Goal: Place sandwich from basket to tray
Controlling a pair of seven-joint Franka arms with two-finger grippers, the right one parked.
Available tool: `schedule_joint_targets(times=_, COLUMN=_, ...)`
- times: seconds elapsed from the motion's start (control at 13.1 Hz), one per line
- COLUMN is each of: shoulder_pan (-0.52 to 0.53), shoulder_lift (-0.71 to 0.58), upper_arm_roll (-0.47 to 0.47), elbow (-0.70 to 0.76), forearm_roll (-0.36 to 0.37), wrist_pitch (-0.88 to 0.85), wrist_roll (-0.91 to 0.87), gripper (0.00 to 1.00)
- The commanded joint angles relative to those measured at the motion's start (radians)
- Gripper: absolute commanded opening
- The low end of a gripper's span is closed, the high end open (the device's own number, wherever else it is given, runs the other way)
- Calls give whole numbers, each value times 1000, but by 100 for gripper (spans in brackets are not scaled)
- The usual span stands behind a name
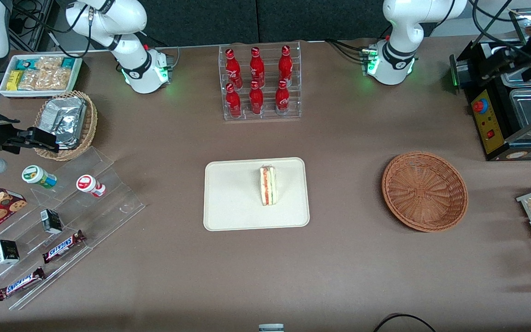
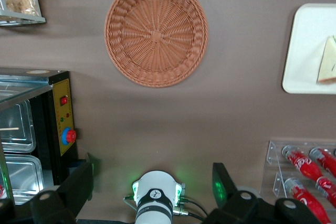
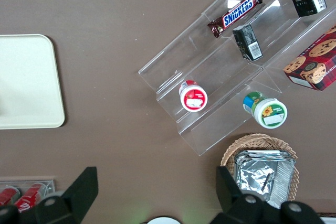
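You'll find the sandwich (image 1: pixel 268 186) on the tray (image 1: pixel 228 203) at frame center, the basket (image 1: pixel 424 190) right of it; your tool (image 2: pixel 152 182), fingers spread wide, holds nothing, high over the table (image 1: pixel 348 258).

Cream-white tray (image 1: pixel 233 198); sandwich (image 1: pixel 268 185) of pale bread with red and green layers; reddish-brown woven basket (image 1: pixel 424 190); red bottles (image 1: pixel 257 80) with white lettering; brown table (image 1: pixel 339 258); black gripper (image 2: pixel 152 184) above it.
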Motion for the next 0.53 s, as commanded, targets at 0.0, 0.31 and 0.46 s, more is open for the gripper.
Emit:
schedule_joint_targets(times=0.0, shoulder_pan=-25, shoulder_lift=-36, upper_arm_roll=11, elbow=-53, forearm_roll=-27, wrist_pitch=22, wrist_roll=9, gripper=100)
schedule_joint_targets(times=0.31, shoulder_pan=-25, shoulder_lift=-32, upper_arm_roll=31, elbow=-21, forearm_roll=-19, wrist_pitch=11, wrist_roll=1, gripper=100)
schedule_joint_targets(times=0.46, shoulder_pan=-25, shoulder_lift=-10, upper_arm_roll=31, elbow=8, forearm_roll=-16, wrist_pitch=-9, wrist_roll=5, gripper=100)
